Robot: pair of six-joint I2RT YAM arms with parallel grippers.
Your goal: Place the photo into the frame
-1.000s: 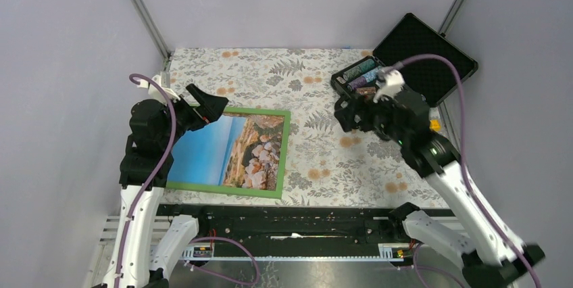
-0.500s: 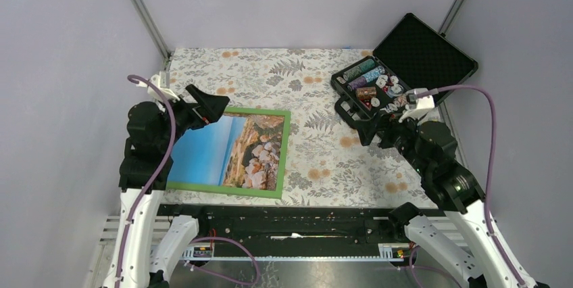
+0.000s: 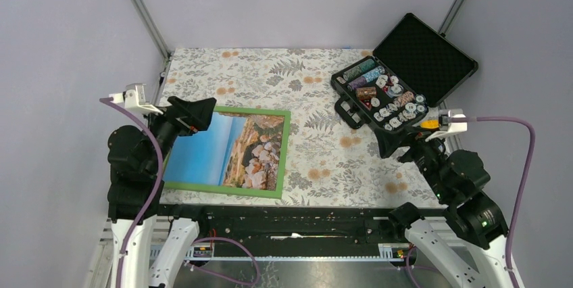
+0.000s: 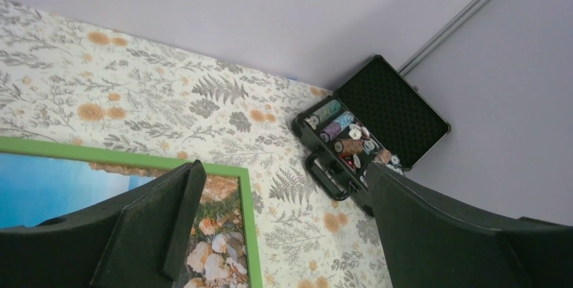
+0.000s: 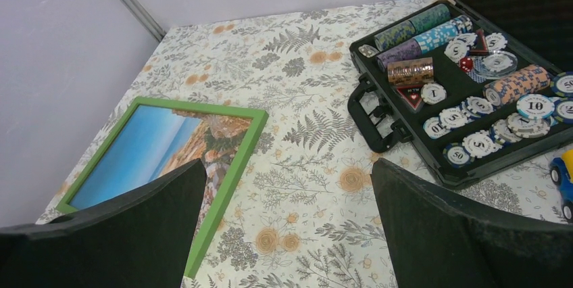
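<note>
Green frame (image 3: 286, 146) seemingly holding photo (image 3: 223, 153), left gripper (image 4: 284, 170), right gripper (image 5: 287, 165) spread wide, numerals on chips (image 5: 534, 106) legible only from right wrist.

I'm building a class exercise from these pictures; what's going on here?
Nothing is being held. The photo shows face up inside the green frame, lying flat on the table. The left gripper hovers open by the frame's far left corner; the right gripper, also open, hangs by the chip case.

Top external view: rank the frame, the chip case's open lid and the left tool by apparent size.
1. Frame, though the left arm covers one corner.
2. Case lid.
3. Left tool, smallest even though it is raised nearer the camera.
</note>
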